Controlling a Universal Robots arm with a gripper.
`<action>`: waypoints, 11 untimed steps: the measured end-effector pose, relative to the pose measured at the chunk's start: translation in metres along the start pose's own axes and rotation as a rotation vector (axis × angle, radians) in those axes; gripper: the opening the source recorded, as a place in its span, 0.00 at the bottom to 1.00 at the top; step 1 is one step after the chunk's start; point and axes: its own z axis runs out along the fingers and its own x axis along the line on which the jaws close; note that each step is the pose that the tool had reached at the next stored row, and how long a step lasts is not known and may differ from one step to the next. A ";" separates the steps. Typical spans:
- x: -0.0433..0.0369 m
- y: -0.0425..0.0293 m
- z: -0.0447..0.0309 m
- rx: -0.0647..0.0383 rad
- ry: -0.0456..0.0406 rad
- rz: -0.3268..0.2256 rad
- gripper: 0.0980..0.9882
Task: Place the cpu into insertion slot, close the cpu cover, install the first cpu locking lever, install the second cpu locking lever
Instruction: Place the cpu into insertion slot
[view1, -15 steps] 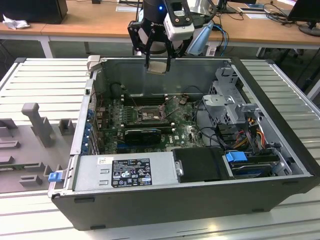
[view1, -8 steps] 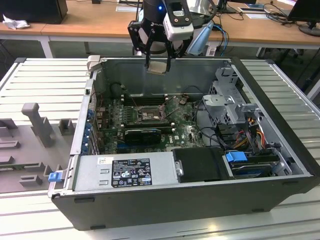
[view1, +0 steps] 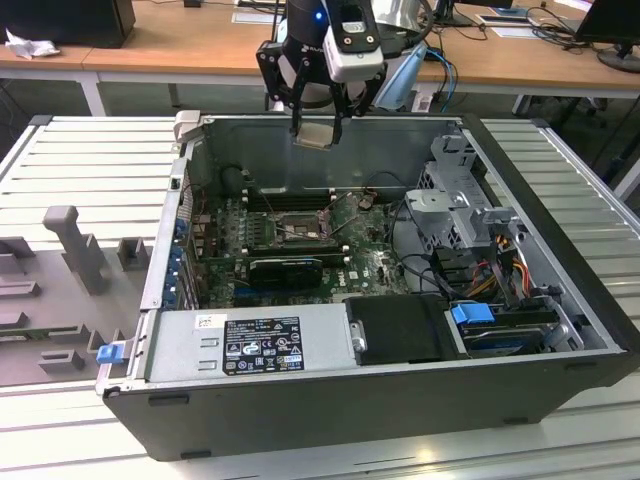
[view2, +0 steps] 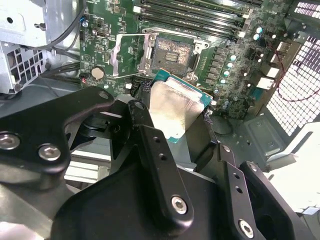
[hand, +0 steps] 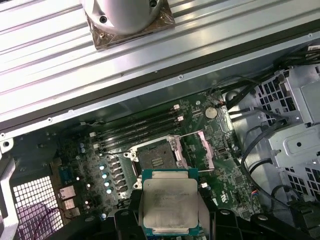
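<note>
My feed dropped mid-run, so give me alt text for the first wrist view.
The gripper holds the cpu, silvery top facing the camera, over the open case and apart from the green motherboard. Beyond it the insertion slot lies empty, with the cpu cover swung open beside it.
</note>
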 end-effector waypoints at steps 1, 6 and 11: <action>0.0000 0.0000 0.0004 0.000 0.0000 0.000 0.48; -0.0001 -0.0003 0.0025 0.000 0.0004 0.002 0.48; -0.0001 -0.0003 0.0030 0.000 -0.0027 0.035 0.48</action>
